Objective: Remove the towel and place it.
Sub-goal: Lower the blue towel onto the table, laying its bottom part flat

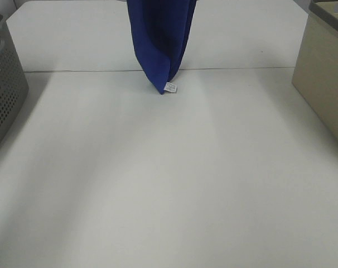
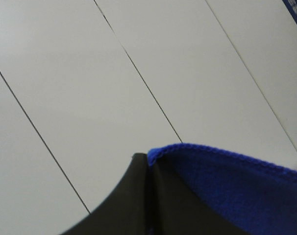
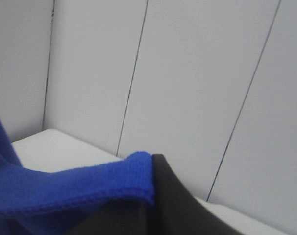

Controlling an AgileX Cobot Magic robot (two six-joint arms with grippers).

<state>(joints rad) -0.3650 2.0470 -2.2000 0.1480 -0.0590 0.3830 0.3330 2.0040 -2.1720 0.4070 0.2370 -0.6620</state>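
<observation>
**Towel hangs from both grippers, ready to lay down**

The left gripper (image 2: 147, 161) and right gripper (image 3: 152, 164) each pinch the hem of the blue towel (image 1: 160, 39). It hangs bunched, with its white tag (image 1: 170, 87) low over the table (image 1: 158, 190). Drawing the grippers apart before lowering evenly should lay it flat.

1. The high camera looks down from above the desk's (image 1: 158, 195) near edge toward its far edge, well back.
2. Each wrist camera sits close behind its own gripper, the left gripper (image 2: 147, 164) and the right gripper (image 3: 151, 196), facing pale panelling.
3. All three views share only the towel (image 1: 160, 39).
</observation>
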